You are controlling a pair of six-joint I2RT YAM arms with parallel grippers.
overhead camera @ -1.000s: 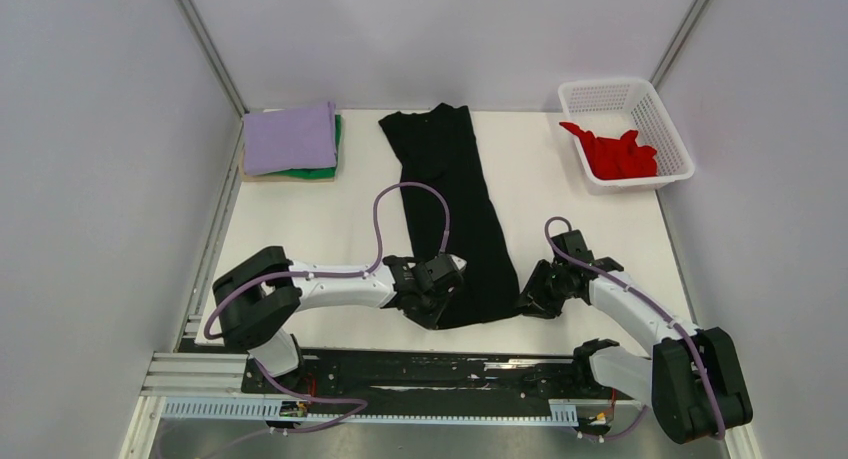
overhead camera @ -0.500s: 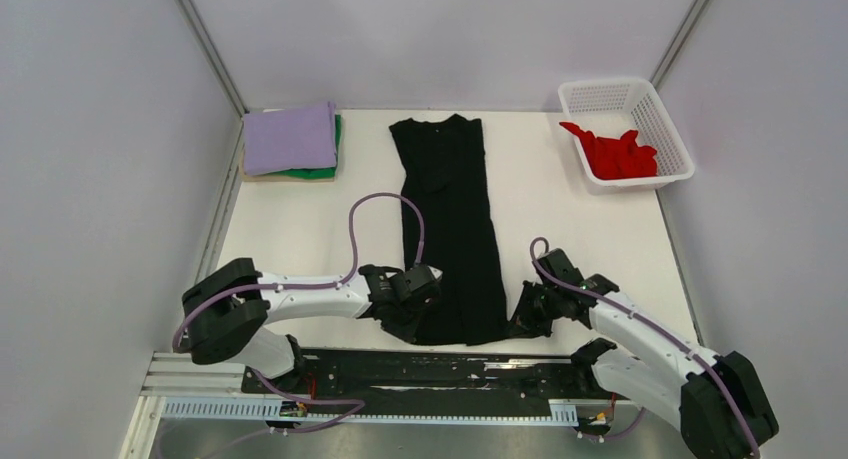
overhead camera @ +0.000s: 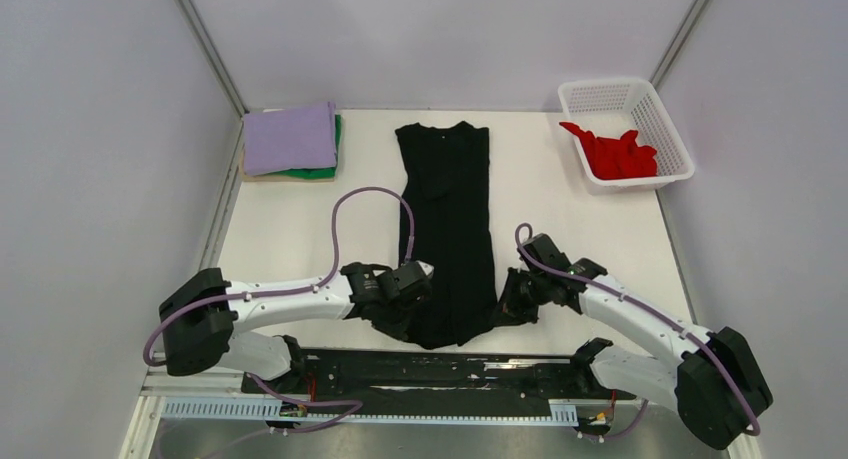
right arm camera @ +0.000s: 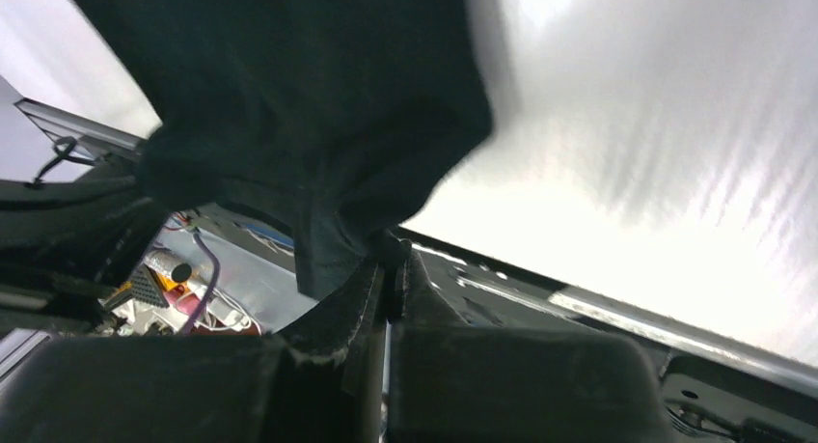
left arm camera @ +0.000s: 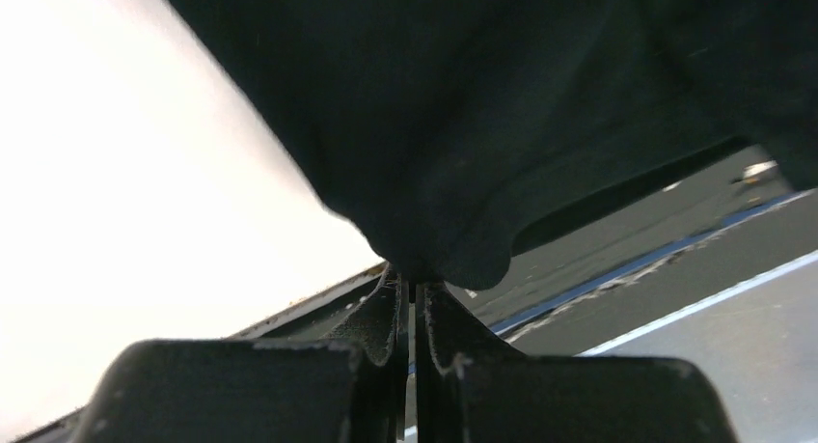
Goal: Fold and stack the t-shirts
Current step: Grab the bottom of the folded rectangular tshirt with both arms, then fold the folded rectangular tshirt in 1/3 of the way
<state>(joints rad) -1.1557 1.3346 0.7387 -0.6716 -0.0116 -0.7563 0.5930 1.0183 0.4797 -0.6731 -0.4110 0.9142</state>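
While the black tee (overhead camera: 447,209) lies as a long narrow strip down the middle of the table (overhead camera: 300,229), its neck end is near the far edge and its hem end is at the near edge, between the two arms. The left gripper (left arm camera: 413,287) has its fingers pressed together on the near left corner of the black tee, and a small fold of the dark cloth bulges just above the tips. The right gripper (right arm camera: 389,260) is closed in the same way, pinching the near right corner, and the cloth hangs loosely around its tips. Both grippers are low at the near edge, one on each side of the hem. At the far left corner a lilac tee (overhead camera: 290,137) is folded on top of a green tee (overhead camera: 322,171); only the edge of the green one shows. At the far right corner stands a white basket (overhead camera: 668,129), and a crumpled red tee (overhead camera: 617,155) lies inside it.
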